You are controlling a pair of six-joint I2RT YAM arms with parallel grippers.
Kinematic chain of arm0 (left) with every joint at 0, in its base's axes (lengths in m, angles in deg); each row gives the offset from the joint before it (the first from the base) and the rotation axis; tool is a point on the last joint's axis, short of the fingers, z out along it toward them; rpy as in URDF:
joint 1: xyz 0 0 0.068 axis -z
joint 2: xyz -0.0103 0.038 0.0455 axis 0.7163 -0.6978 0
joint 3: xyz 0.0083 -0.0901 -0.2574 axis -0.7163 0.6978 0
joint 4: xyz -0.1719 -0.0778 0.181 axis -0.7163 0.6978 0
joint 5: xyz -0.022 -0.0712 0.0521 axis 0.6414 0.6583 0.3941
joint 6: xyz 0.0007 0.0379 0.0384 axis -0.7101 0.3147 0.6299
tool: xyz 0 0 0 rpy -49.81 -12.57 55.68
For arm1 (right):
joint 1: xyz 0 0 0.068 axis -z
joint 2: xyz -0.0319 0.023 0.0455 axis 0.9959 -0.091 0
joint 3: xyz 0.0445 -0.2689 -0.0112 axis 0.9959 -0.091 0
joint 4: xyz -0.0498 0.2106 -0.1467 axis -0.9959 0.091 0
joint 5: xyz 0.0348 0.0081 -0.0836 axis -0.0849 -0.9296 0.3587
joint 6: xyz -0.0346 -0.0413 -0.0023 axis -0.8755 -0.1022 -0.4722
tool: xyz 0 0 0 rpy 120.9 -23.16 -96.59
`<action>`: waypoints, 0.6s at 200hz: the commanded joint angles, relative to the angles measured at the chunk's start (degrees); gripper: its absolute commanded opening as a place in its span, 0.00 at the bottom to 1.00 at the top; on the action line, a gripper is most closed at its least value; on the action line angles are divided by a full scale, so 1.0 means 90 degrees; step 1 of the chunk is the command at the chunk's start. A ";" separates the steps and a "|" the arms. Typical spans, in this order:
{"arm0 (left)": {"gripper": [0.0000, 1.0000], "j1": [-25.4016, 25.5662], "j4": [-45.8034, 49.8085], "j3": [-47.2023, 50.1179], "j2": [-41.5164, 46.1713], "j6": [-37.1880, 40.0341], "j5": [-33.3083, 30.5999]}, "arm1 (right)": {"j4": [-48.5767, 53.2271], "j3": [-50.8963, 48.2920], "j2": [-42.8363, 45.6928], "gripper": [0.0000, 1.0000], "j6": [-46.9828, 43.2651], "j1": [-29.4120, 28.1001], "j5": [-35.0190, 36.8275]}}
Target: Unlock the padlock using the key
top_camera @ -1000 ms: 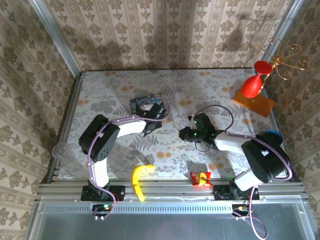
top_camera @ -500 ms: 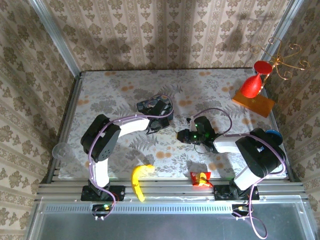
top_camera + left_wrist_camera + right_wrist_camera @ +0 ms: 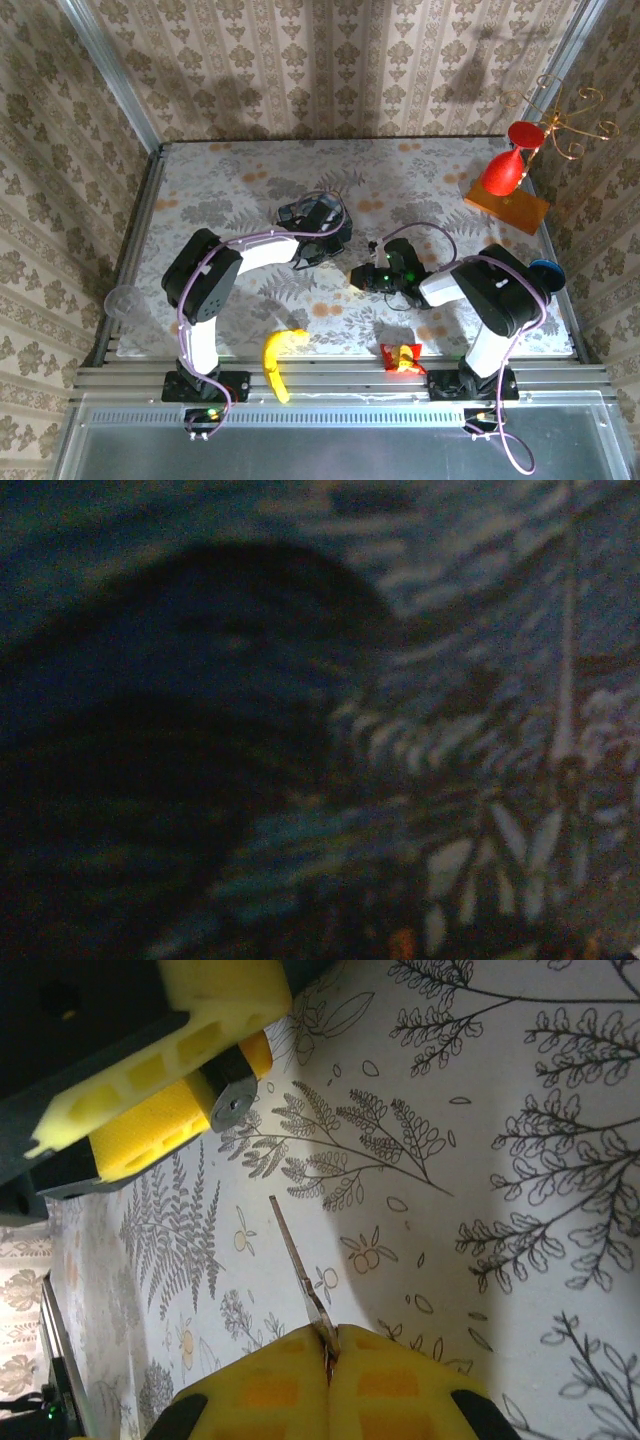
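Both arms have drawn toward the worktop's (image 3: pixel 200 190) middle, left pincer (image 3: pixel 318 226) clamping the tin box (image 3: pixel 296 212), padlock too small to spot; the key (image 3: pixel 298 1263), pinched thinly in the right pincer (image 3: pixel 328 1344), could twist and miss it

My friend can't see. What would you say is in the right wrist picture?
The yellow right gripper is shut on a thin silvery metal key, which sticks out above the white leaf-printed tablecloth.
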State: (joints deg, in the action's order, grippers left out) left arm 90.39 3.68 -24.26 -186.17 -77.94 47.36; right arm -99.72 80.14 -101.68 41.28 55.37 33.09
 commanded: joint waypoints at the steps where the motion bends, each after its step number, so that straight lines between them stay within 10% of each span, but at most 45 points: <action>1: 0.18 0.0020 -0.0171 0.0030 -0.0043 -0.0166 0.0133 | -0.0537 0.0007 -0.0257 0.00 0.0057 -0.0033 -0.0120; 120: 0.18 -0.0058 -0.0326 0.0108 -0.0034 -0.0195 0.0307 | -0.0753 0.0347 -0.0813 0.00 0.0189 -0.0102 0.0268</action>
State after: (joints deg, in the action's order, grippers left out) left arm 90.28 2.33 -23.85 -186.17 -78.99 49.04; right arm -107.37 81.58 -106.57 42.18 54.87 32.19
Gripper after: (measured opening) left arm 0.324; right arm 0.038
